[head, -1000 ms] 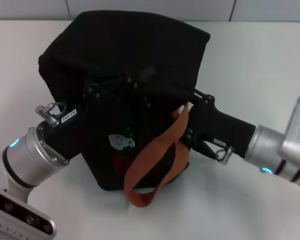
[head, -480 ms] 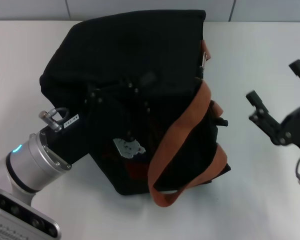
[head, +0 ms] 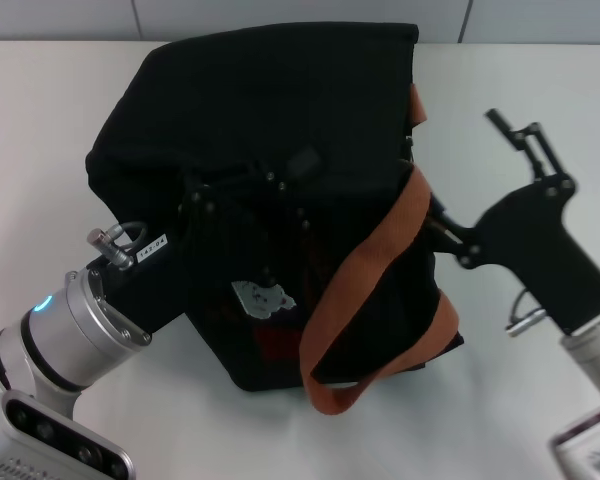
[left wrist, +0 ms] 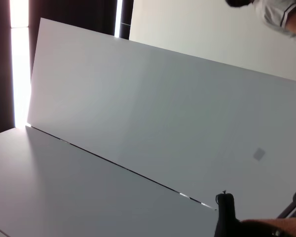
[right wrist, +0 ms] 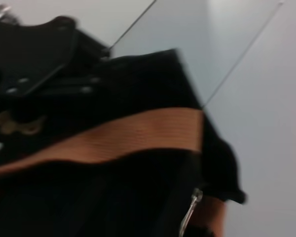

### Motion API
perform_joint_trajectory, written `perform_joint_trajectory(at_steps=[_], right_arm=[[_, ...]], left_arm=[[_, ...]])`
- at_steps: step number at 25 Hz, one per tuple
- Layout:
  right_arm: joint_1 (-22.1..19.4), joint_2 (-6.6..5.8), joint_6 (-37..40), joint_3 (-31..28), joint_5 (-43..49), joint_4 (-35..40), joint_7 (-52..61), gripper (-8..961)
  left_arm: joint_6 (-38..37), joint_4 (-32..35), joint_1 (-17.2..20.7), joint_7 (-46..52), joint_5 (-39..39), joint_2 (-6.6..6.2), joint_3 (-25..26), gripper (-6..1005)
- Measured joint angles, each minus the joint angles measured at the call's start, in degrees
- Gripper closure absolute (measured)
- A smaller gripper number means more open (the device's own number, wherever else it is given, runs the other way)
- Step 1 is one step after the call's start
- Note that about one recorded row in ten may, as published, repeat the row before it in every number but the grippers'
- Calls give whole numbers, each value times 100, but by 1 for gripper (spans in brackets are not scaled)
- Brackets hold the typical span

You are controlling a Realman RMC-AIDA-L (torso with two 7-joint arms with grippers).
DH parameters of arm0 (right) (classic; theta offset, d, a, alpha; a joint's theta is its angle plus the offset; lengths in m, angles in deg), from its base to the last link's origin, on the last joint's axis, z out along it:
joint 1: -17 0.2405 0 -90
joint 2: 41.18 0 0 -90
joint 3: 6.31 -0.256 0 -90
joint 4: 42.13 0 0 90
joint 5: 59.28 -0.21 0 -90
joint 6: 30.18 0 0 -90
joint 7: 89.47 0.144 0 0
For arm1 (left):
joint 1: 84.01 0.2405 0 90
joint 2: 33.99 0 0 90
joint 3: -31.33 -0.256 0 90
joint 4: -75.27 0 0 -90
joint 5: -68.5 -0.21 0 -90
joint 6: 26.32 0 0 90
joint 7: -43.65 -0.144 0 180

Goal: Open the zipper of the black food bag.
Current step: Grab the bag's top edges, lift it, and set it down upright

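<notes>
Beside the black food bag [head: 270, 190], the right claw [head: 470, 180] gapes wide, holding nothing.

I see the black food bag [head: 270, 190] sitting mid-table, a boxy fabric tote slumped and tilted, its top folded over toward the far side. An orange-brown strap handle [head: 365, 290] loops down its near right face, beside a small bear patch [head: 262, 297] above a red mark. The zipper's silver pull [right wrist: 190, 212] hangs at the bag's right edge.
</notes>
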Motion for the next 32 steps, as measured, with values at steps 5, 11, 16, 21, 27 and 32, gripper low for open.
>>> perform_joint_trajectory(at_steps=[5, 11, 16, 21, 27, 32], right_arm=[[-60, 1, -20, 49, 36, -405, -531, 151], [-2, 1, -110, 52, 56, -530, -549, 158], [20, 1, -115, 43, 59, -565, -576, 163], [128, 1, -82, 47, 64, -575, -551, 169], [130, 1, -63, 7, 180, -728, -533, 176], [172, 1, -111, -5, 177, -752, -490, 181]], left_arm=[[2, -11, 9, -98, 0, 0, 0, 907], [61, -79, 0, -127, 1, 0, 10, 907], [74, -77, -4, -130, 1, 0, 11, 907], [76, -76, 5, -131, 2, 0, 10, 908], [83, -76, -3, -131, -1, 0, 13, 907], [90, -84, -31, -131, 0, 0, 3, 904]])
